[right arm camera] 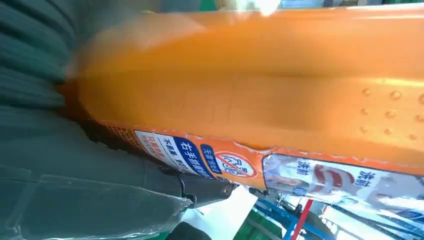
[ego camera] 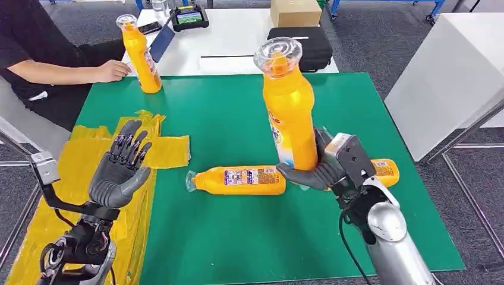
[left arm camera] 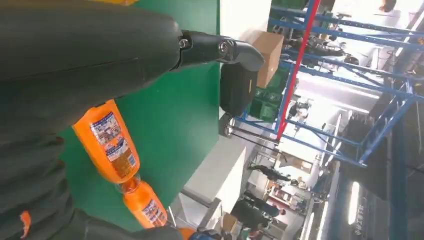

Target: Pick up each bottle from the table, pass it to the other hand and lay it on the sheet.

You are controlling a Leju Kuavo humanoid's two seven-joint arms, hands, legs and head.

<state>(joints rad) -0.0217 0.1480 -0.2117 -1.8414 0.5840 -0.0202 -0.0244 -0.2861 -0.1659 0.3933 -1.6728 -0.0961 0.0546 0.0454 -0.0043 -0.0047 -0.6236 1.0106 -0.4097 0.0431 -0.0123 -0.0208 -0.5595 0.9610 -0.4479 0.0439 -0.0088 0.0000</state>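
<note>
Crinkled yellow plastic sheet (ego camera: 83,160) lies at the left edge of the green matte tabletop (ego camera: 238,237), partly hanging off it. Left robot hand (ego camera: 122,169) hovers above the sheet, palm up toward the middle, dark fingers spread, holding nothing. Grey ribbed cover, silver arm below.

Far left at the back, a person's hand (ego camera: 112,71) rests beside an upright orange bottle (ego camera: 141,56), glossy plastic, clear ridged cap, standing at the tabletop's far edge.

Centre: a second orange bottle (ego camera: 241,180) lies on its side on the green surface, cap pointing left, label facing up, just beside the right robot hand's thumb. The left wrist view shows it too (left arm camera: 107,145).

Right robot hand (ego camera: 324,169) is wrapped around the lower body of a held bottle (ego camera: 289,110), kept upright and lifted, slightly tilted, clear round cap on top. The right wrist view shows its smooth orange wall with small raised dots and a printed label (right arm camera: 260,100).

Behind that hand, another bottle (ego camera: 385,171) lies on the tabletop, mostly hidden.

Back: white table (ego camera: 238,35), black case (ego camera: 309,44), cardboard box (ego camera: 295,12).
</note>
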